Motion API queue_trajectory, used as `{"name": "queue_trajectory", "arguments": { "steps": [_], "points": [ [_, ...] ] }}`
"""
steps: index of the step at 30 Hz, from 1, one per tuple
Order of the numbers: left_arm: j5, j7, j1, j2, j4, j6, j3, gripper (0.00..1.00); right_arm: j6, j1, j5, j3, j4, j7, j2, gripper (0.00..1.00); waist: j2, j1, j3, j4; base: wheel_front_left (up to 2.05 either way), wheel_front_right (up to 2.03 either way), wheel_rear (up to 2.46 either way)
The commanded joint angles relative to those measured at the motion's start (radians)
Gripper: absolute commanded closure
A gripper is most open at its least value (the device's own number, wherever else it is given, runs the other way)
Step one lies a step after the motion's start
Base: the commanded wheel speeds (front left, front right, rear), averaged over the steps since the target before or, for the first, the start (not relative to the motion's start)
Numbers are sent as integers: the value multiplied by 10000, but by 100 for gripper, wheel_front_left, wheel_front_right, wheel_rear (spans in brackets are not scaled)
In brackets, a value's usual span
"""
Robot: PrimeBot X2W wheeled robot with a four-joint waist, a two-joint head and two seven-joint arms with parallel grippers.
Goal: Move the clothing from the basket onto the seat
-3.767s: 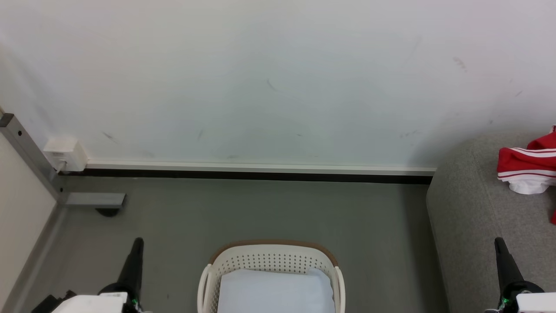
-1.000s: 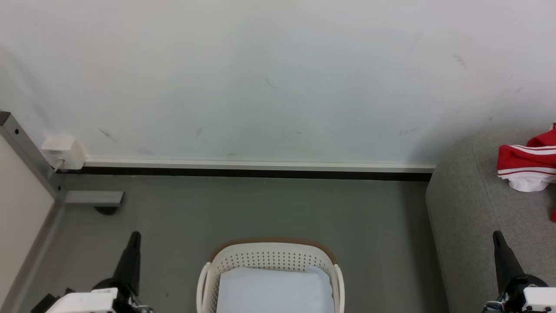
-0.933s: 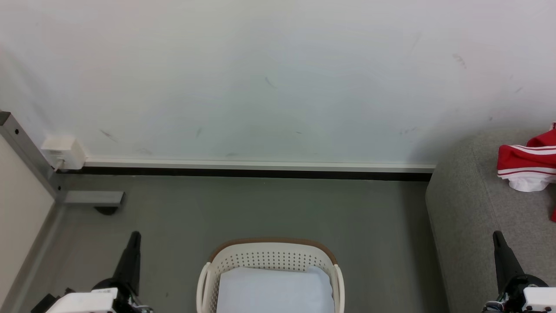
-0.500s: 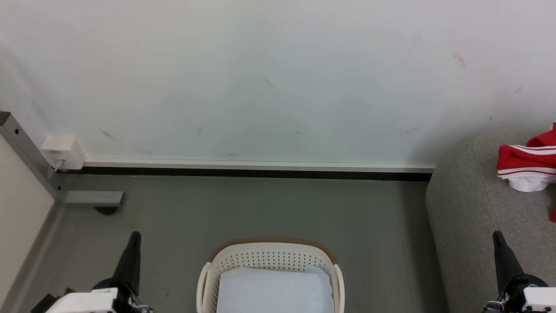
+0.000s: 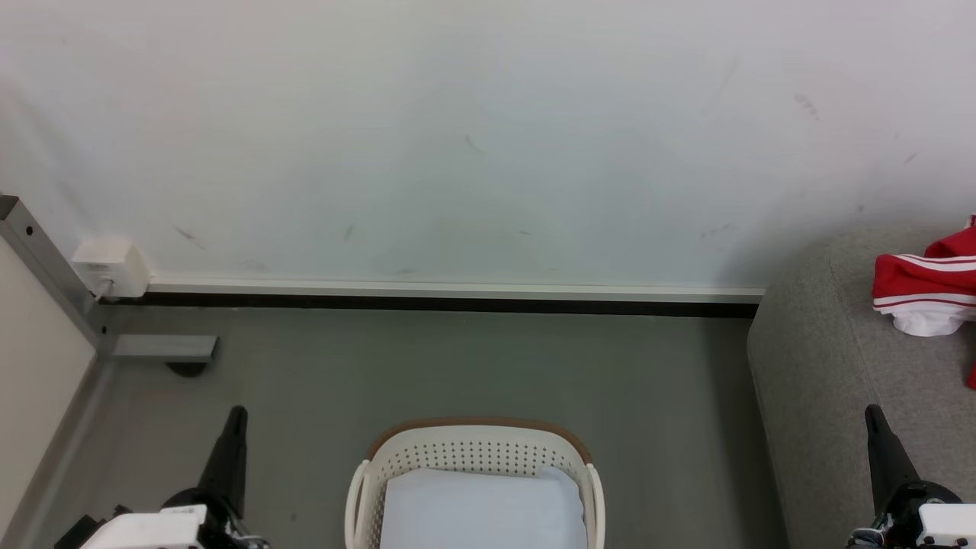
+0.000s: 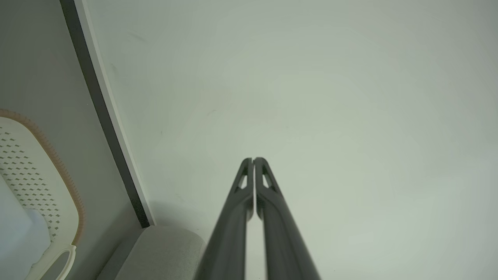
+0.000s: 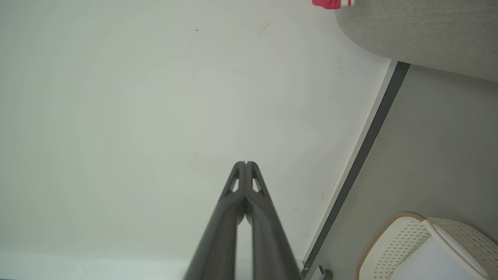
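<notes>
The red clothing point(image 5: 926, 290) with white stripes lies crumpled on the grey seat point(image 5: 816, 366) at the right edge of the head view; a red scrap of the clothing point(image 7: 332, 3) shows atop the seat point(image 7: 420, 35) in the right wrist view. The cream basket point(image 5: 476, 454) stands on the floor at bottom centre, holding a pale blue-white flat cloth point(image 5: 480, 511). My left gripper point(image 5: 236, 415) is shut and empty, left of the basket. My right gripper point(image 5: 873, 415) is shut and empty, over the seat's front. Both point at the wall, fingers pressed together point(image 6: 253, 160) point(image 7: 245, 163).
A white wall with a dark baseboard point(image 5: 457, 305) runs behind the basket. A grey metal post point(image 5: 46, 267) with a white box point(image 5: 110, 267) and a flat foot point(image 5: 164, 349) stands at the left. Grey floor point(image 5: 457, 366) lies between basket and wall.
The whole picture shifted slightly since the oldest frame, so the camera moved. Over the last second nothing has visibly changed.
</notes>
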Motion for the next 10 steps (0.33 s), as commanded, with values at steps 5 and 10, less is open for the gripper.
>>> {"name": "queue_trajectory", "arguments": {
  "steps": [5,10],
  "points": [
    [-138,34,-65,19,-28,-59,23,100,-21,-135,19,-8,30,31,-75,100,-1,0,0,0,0,0,0],
    [-138,34,-65,19,-28,-59,23,100,-21,-135,21,-8,30,31,-75,100,-1,0,0,0,0,0,0]
  ]
}}
